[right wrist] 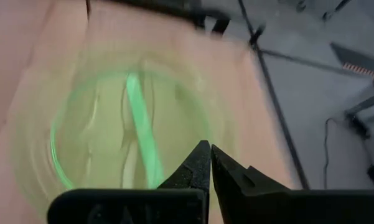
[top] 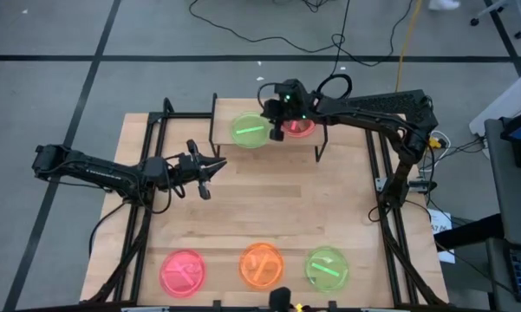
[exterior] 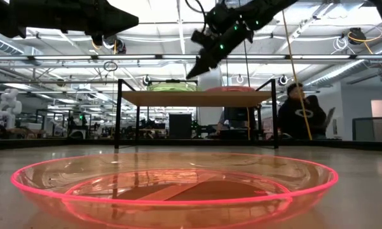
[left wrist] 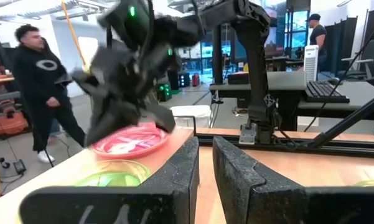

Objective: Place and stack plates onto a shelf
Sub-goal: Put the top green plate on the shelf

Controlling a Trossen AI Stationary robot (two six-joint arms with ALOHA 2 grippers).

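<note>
right gripper [top: 275, 115] up over the small raised light-wood shelf on thin black legs [top: 221, 130], fingers pressed together with nothing between them, tips pointing down between the 2 plates on the board. in its own wrist view the closed tips [right wrist: 208, 163] hang over the round translucent green plastic plate with a bright bar inside [right wrist: 127, 134], by its rim. that green plate [top: 249, 129] sits on the shelf's left half, and a pink-red translucent round plate [top: 299, 127] on the right half, partly under the arm. from table height both show as thin rims on the board, green [exterior: 170, 85] and pink-red [exterior: 230, 90], with the gripper [exterior: 200, 65] above them.

left gripper [top: 205, 170] hangs over the tabletop just off the shelf's front-left corner, its 2 dark fingers [left wrist: 233, 171] a narrow slit apart, pinching nothing, aimed toward the shelf.

out along the tabletop's near edge, 3 more translucent round plates in a row: pink-red [top: 183, 270] toward the left corner, orange [top: 262, 264] in the middle, green [top: 327, 268] to the right, well apart from the shelf.

beyond the table, a person in a dark top [left wrist: 40, 81] on the floor.
</note>
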